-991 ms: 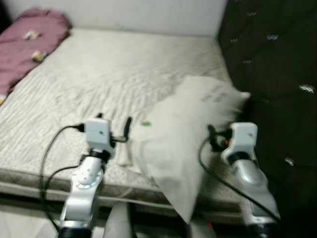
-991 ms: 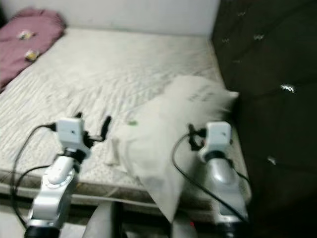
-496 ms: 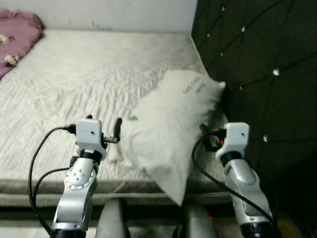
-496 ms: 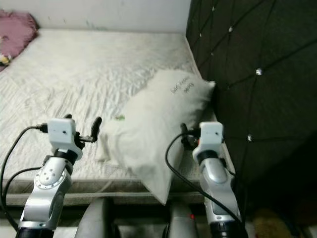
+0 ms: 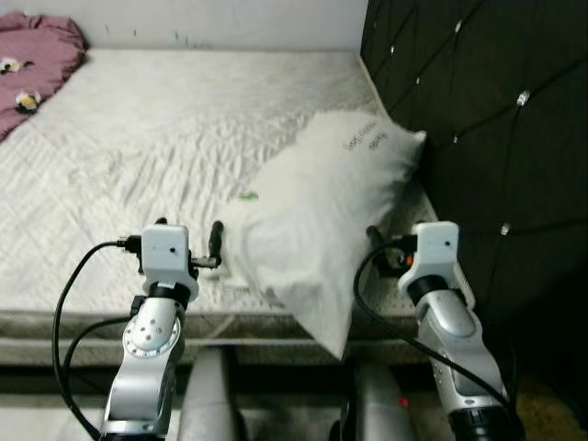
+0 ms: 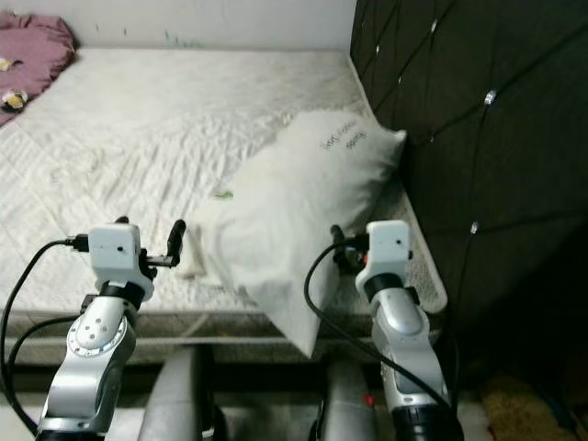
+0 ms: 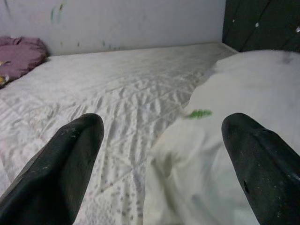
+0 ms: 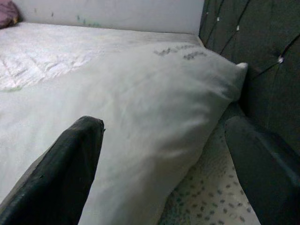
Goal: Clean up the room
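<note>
A white pillow [image 5: 322,202] with small dark print lies on the bed [image 5: 138,138], its far corner against the headboard [image 5: 487,110]. Its near corner hangs over the mattress's front edge. A small green tag [image 5: 248,196] sits on its left side. My left gripper [image 5: 188,225] is open just left of the pillow's edge, above the mattress, with the pillow's corner between its fingers [image 7: 77,140] in the left wrist view. My right gripper [image 8: 164,124] is open at the pillow's right side, close to the headboard, nothing clamped.
A dark tufted headboard with shiny studs runs along the right. A maroon blanket [image 5: 37,46] with small printed figures is bunched at the bed's far left corner. A white wall [image 5: 230,23] stands behind the bed. The bed frame's front edge [image 5: 83,322] lies below my grippers.
The camera has swung right and then steadied, so the bed and pillow shifted in the picture. Both arms have come down a little beside the pillow.
</note>
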### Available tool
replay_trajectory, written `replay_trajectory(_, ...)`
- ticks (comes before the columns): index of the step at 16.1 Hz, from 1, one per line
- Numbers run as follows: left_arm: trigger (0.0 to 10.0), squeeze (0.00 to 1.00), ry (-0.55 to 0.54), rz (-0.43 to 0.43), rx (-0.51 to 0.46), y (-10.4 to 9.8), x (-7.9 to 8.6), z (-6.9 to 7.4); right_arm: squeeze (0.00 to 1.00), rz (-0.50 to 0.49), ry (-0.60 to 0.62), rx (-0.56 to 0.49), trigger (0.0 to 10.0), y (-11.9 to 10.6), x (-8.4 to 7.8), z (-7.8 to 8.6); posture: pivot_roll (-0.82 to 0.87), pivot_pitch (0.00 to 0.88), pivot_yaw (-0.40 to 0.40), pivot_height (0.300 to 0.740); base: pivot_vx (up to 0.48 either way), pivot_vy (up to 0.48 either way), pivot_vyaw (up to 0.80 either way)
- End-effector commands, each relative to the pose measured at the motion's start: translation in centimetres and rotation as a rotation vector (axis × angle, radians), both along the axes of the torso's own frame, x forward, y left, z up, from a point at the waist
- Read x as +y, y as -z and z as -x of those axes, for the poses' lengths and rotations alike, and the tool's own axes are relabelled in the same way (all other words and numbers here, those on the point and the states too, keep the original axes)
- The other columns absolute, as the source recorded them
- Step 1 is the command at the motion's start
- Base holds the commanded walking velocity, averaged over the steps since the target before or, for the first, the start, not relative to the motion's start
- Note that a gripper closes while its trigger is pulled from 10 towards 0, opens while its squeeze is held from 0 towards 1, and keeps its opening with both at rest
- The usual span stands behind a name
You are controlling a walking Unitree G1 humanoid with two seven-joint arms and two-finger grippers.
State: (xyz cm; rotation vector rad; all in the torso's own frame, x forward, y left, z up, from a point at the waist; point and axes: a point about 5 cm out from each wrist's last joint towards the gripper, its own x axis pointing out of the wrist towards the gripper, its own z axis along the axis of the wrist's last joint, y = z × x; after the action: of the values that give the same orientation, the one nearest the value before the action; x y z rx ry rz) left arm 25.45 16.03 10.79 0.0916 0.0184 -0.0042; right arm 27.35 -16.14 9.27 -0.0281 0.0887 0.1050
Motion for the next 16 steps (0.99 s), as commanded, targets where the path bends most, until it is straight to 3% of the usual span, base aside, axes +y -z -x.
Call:
replay_trajectory(1,10.0,0.00,-0.034,-0.016,-0.015,-0.7,0.5,-0.1,0.00,0.009,-0.024,0.020,10.0,0.1,0.4,-0.2,-0.02,0.000,-0.015,0.549,0.000,0.000,0.00)
replay_trajectory(6,10.0,0.00,-0.063,-0.006,-0.010,-1.0,0.9,0.3,0.00,0.001,-0.033,0.041,10.0,0.4,0.4,-0.2,-0.01,0.000,-0.018,0.549,0.000,0.000,0.00)
replay_trajectory(10,10.0,0.00,-0.185,0.004,0.048,-0.4,2.5,1.2,0.00,-0.010,-0.111,0.050,10.0,0.5,1.0,-0.4,0.03,0.000,-0.040,0.534,0.000,0.000,0.00)
replay_trajectory(12,10.0,0.00,-0.205,0.014,0.060,-0.4,3.2,1.8,0.00,0.011,-0.191,0.100,10.0,1.1,2.4,-1.5,0.05,0.000,-0.054,0.524,0.000,0.000,0.00)
replay_trajectory(16,10.0,0.00,-0.216,0.020,0.071,-0.4,3.1,2.5,0.00,0.060,-0.332,0.128,10.0,1.6,4.7,-2.9,0.10,0.000,-0.081,0.524,0.000,0.000,0.00)
